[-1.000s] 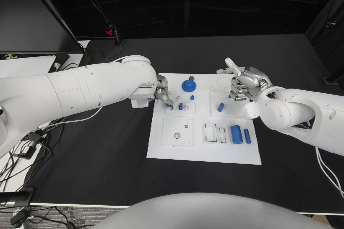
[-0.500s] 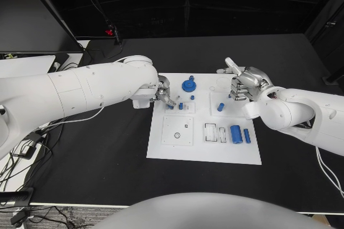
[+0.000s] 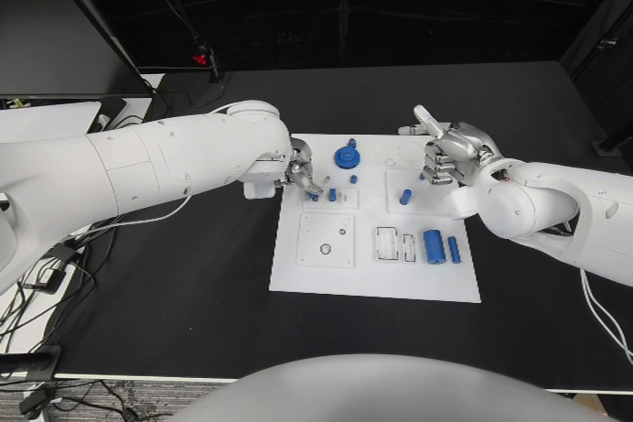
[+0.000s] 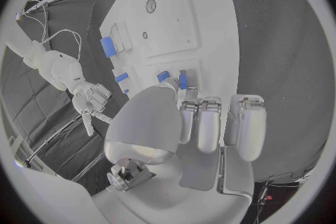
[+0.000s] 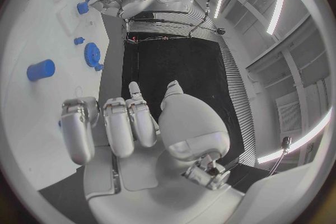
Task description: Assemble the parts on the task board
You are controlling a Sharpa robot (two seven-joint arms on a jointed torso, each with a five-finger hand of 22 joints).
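While the white task board (image 3: 376, 285) lies flat in the middle of the black table (image 3: 172, 303), the left hand (image 3: 301, 175) is seen lowered over the board's left edge, fingers (image 4: 209, 123) curled downward and held close together beside a small blue peg (image 3: 333, 195). Whether that peg is actually pinched cannot be told; the fingertips are seen right at it in the left wrist view. Over on the other side, the right hand (image 3: 453, 155) is held above the board's far right corner, fingers (image 5: 119, 126) curled in together with nothing seen between them, thumb raised. A blue gear (image 3: 348, 156) is seen standing near the board's far edge, between the two hands. Nearer the robot, a thick blue cylinder (image 3: 433, 246) and a slimmer blue pin (image 3: 454, 249) are laid side by side.
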